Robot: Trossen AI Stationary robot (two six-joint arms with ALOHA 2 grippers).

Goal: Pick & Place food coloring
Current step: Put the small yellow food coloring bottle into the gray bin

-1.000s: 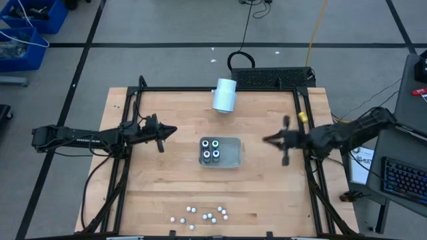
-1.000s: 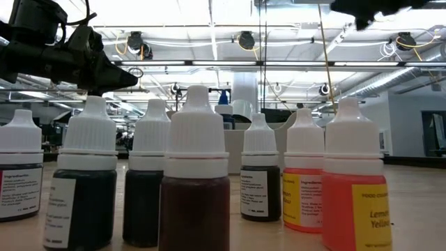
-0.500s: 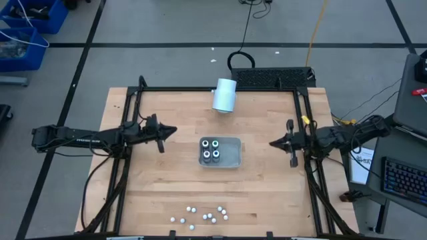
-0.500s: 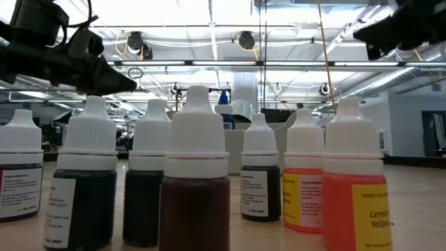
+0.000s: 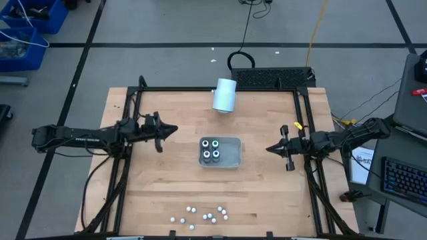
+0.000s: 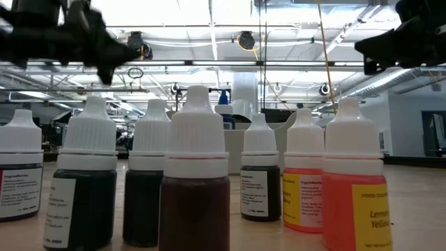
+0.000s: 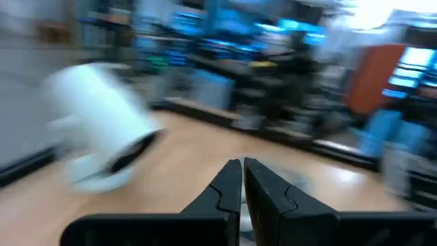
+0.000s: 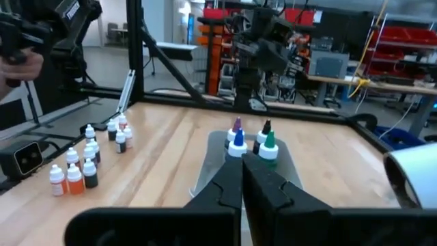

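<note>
Four food coloring bottles (image 5: 211, 149) are standing upright in a grey tray (image 5: 233, 159) near the middle of the worktop (image 5: 267, 193), packed into its left half, which is leaving the other half free for more. A cluster of about ten smaller bottles (image 5: 203, 215) is sitting loose near the worktop's front edge, close together, likely as the supply to be carried to the tray. A white cylinder (image 5: 224, 95) is lying on its side at the back edge, out of the way.

The left claw (image 5: 171, 130) is hanging above the left part of the worktop, pointing toward the tray, with its fingers pressed together and gripping nothing. The right claw (image 5: 269, 148) is hovering near the right edge, also aimed at the tray; its fingers (image 8: 263, 184) are closed and empty too. Neither arm is touching a bottle, and the left one is already moving, while the right one seems to be waiting clear of the tray before reaching for the loose group.
</note>
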